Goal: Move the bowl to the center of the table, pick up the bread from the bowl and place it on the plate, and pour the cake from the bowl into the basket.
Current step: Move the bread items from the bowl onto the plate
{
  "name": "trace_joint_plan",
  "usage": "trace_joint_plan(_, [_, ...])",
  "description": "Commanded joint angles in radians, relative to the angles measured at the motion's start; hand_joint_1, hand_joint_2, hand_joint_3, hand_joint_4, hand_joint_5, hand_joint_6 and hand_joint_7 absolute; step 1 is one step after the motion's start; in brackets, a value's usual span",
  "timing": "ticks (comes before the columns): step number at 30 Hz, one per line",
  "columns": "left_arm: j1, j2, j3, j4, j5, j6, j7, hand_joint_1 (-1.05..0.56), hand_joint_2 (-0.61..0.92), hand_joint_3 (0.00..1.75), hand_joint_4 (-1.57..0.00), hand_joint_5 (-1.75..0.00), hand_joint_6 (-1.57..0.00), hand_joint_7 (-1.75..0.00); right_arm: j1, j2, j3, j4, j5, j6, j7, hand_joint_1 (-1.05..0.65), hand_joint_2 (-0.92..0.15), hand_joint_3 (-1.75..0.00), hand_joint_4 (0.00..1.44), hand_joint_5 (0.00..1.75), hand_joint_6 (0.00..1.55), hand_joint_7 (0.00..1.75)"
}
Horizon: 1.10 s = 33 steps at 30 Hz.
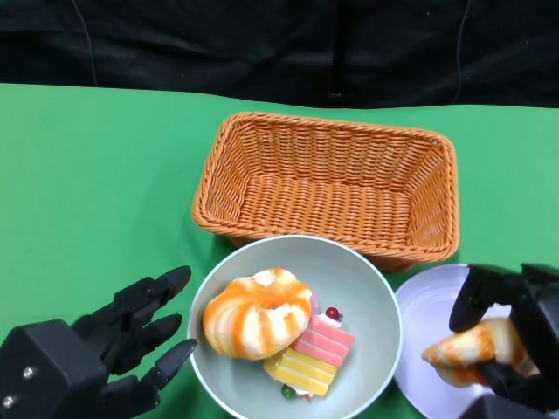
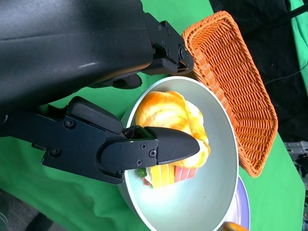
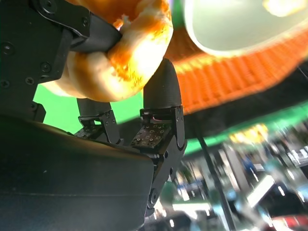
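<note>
Right hand [image 1: 511,345] holding one bread [image 1: 476,349] over the plate [image 1: 428,323], near right.
Releasing off-centre is risking a roll off the rim; the left hand [image 1: 105,349], fingers apart and empty, is waiting beside the bowl [image 1: 371,292], which is holding a second bread [image 1: 255,312] and cake [image 1: 310,353] near the basket [image 1: 327,183].

This looks like a robotics lab set up for a staged trial, not a home kitchen. A plain green cloth covers the tabletop [image 1: 96,175], a black curtain [image 1: 262,44] hangs behind it with cables running down, and blurred shelving and equipment [image 3: 260,178] fill the room beyond.
</note>
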Motion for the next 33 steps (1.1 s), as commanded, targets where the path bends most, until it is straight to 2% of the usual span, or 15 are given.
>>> trace_joint_plan(1, [0.004,0.012,0.004,-0.003,0.0,-0.012,-0.014,-0.71,0.92,0.57,-0.31,-0.13,-0.26,-0.01,-0.018,-0.023,0.01,0.002,-0.019,0.054,0.042,0.07,-0.41,-0.99,0.84,1.71,0.99,0.94])
trace_joint_plan(2, [0.007,0.011,0.005,-0.004,-0.001,-0.011,-0.013,-0.71,0.92,0.57,-0.31,-0.13,-0.26,-0.01,-0.032,-0.03,0.023,0.012,-0.04,0.098,0.1,0.06,-0.42,-0.98,0.84,1.71,1.0,0.91])
trace_joint_plan(3, [0.008,0.011,0.005,-0.005,-0.001,-0.01,-0.013,-0.71,0.92,0.57,-0.31,-0.13,-0.27,-0.01,-0.043,-0.035,0.034,0.018,-0.057,0.134,0.145,-0.02,-0.55,-0.72,0.62,1.29,0.76,0.63])
trace_joint_plan(4, [0.01,0.011,0.005,-0.007,-0.002,-0.007,-0.013,-0.71,0.92,0.57,-0.31,-0.13,-0.27,-0.01,-0.052,-0.029,0.039,0.022,-0.038,0.176,0.198,-0.09,-0.72,-0.39,0.5,0.83,0.59,0.31])
trace_joint_plan(5, [0.012,0.011,0.006,-0.009,-0.003,-0.006,-0.012,-0.71,0.92,0.57,-0.31,-0.13,-0.27,-0.01,-0.058,-0.023,0.043,0.022,-0.021,0.211,0.241,-0.15,-0.81,-0.22,0.36,0.58,0.41,0.16])
trace_joint_plan(7, [0.014,0.012,0.007,-0.012,-0.004,-0.002,-0.012,-0.71,0.92,0.56,-0.31,-0.13,-0.28,-0.01,-0.065,-0.021,0.048,0.02,-0.003,0.247,0.276,-0.27,-0.88,-0.06,0.19,0.34,0.17,0.03])
trace_joint_plan(8, [0.015,0.012,0.007,-0.013,-0.004,-0.001,-0.011,-0.71,0.92,0.56,-0.31,-0.13,-0.28,-0.01,-0.067,-0.025,0.053,0.021,-0.007,0.256,0.279,-0.32,-0.88,-0.03,0.15,0.3,0.13,0.02])
trace_joint_plan(13, [0.018,0.013,0.009,-0.016,-0.004,0.0,-0.011,-0.7,0.92,0.56,-0.31,-0.13,-0.28,-0.01,-0.069,-0.034,0.077,0.028,-0.039,0.28,0.244,-0.41,-0.88,0.0,0.08,0.25,0.08,0.0])
trace_joint_plan(14, [0.019,0.015,0.008,-0.016,-0.002,-0.001,-0.012,-0.7,0.92,0.55,-0.31,-0.12,-0.28,-0.01,-0.065,-0.025,0.088,0.034,-0.071,0.283,0.197,-0.57,-0.91,-0.02,0.03,0.19,0.04,0.01])
trace_joint_plan(16, [0.022,0.017,0.008,-0.016,0.0,-0.002,-0.013,-0.7,0.92,0.55,-0.3,-0.12,-0.28,-0.01,-0.059,-0.013,0.105,0.042,-0.117,0.289,0.131,-0.69,-0.92,-0.06,0.01,0.15,0.03,0.01])
trace_joint_plan(23, [0.025,0.014,0.006,-0.015,-0.005,-0.007,-0.012,-0.7,0.92,0.55,-0.3,-0.12,-0.28,-0.01,-0.044,-0.003,0.141,0.015,-0.184,0.283,0.008,-0.74,-0.92,-0.16,0.01,0.07,0.02,0.01])
trace_joint_plan(27, [0.023,0.01,0.004,-0.016,-0.009,-0.004,-0.01,-0.71,0.92,0.54,-0.29,-0.11,-0.28,0.0,-0.014,0.01,0.154,-0.04,-0.092,0.164,-0.104,-0.65,-0.92,-0.14,0.14,0.17,0.1,0.05])
trace_joint_plan(30, [0.021,0.01,0.001,-0.015,-0.009,-0.004,-0.01,-0.71,0.92,0.54,-0.29,-0.11,-0.28,0.0,0.007,0.032,0.165,-0.085,0.002,0.101,-0.117,-0.58,-0.92,-0.11,0.18,0.25,0.1,0.06])
trace_joint_plan(32, [0.02,0.01,0.0,-0.017,-0.009,-0.001,-0.01,-0.71,0.92,0.54,-0.28,-0.11,-0.27,0.0,0.017,0.048,0.171,-0.112,0.075,0.07,-0.102,-0.52,-0.92,-0.09,0.04,0.58,0.1,0.07])
trace_joint_plan(33, [0.02,0.01,-0.001,-0.017,-0.009,-0.001,-0.009,-0.71,0.92,0.54,-0.28,-0.11,-0.27,0.0,0.019,0.051,0.171,-0.117,0.093,0.061,-0.098,-0.51,-0.92,-0.09,0.02,0.64,0.1,0.07])
